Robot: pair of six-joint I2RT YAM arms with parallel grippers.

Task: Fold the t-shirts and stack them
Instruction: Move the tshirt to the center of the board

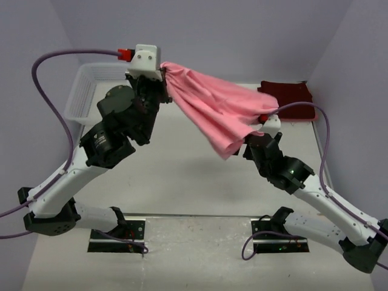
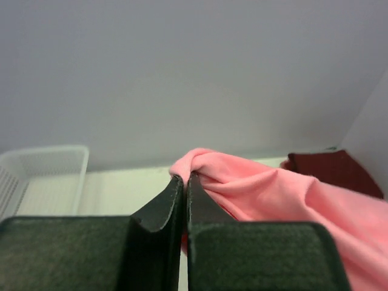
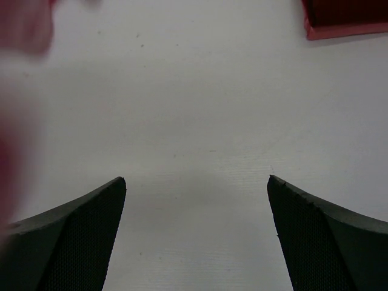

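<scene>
You see the soft light pink t-shirt (image 1: 218, 112) hanging across the middle of the frame, with its upper left corner pinched in your left gripper (image 2: 185, 182). The dark maroon t-shirt (image 1: 288, 94) lies at upper right. Your right gripper (image 3: 197, 179) has its fingers wide apart and holds nothing.

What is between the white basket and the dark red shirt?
The pink shirt, held up by the shut left gripper, spans that stretch above the table, as the top view shows.

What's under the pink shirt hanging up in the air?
Bare white table shows below the pink t-shirt. The cloth covers the right gripper from above; its own camera shows it open, holding nothing.
</scene>
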